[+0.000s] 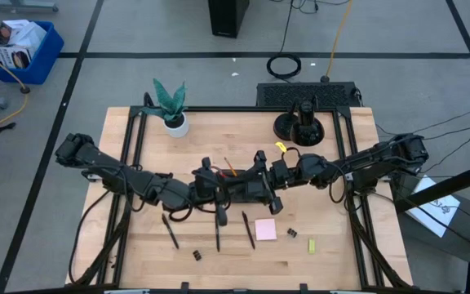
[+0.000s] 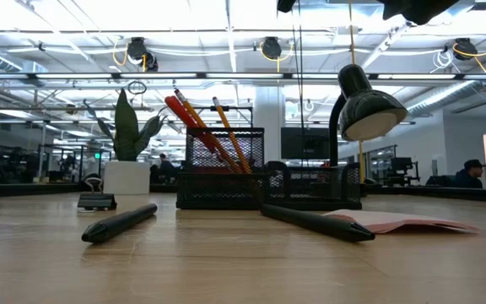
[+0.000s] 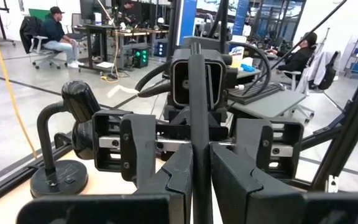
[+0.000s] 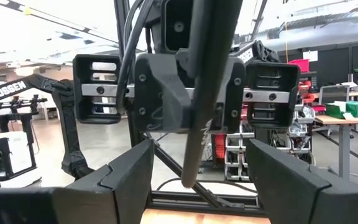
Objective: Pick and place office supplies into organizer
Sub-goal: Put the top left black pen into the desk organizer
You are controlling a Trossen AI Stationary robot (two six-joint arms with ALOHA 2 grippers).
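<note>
Left fingers [image 3: 201, 180]: closed on a black pen [image 3: 199, 112] that stands up between the pads; the same pen hangs point-down in the right wrist view, clamped by the left gripper [image 4: 188, 93].
Right fingers [image 4: 194, 180]: spread wide, one on each side of that pen's lower end, not touching it; holding nothing.
Position of grippers: both meet over the middle of the surface [image 1: 137, 245], the left gripper [image 1: 219, 189] and the right gripper [image 1: 269, 175] facing each other high above the organizer.
Organizer [image 2: 264, 181]: black mesh tray at mid-surface, largely hidden under the arms from above; orange pencils [image 2: 226, 135] and a red-handled piece lean out of its taller cup.
Writing: "TROSSEN" in white on a dark arm link [image 4: 5, 92] in the right wrist view; no other legible text.
Loose pens: three black pens [image 1: 217, 233] lie apart on the near part of the surface, in front of the organizer.
Sticky-note pad [image 1: 265, 229]: pink, flat, just beside the rightmost pen.
Binder clips [image 1: 197, 255]: one near the front edge, another [image 1: 292, 234] just right of the pad.
Yellow-green piece [image 1: 312, 246]: near the front right, apart from the clip.
Plant [image 1: 172, 106]: white pot at the far left of the surface.
Lamp [image 1: 300, 122]: black, round base at the far right.
Room: people seated at desks beyond the surface.
</note>
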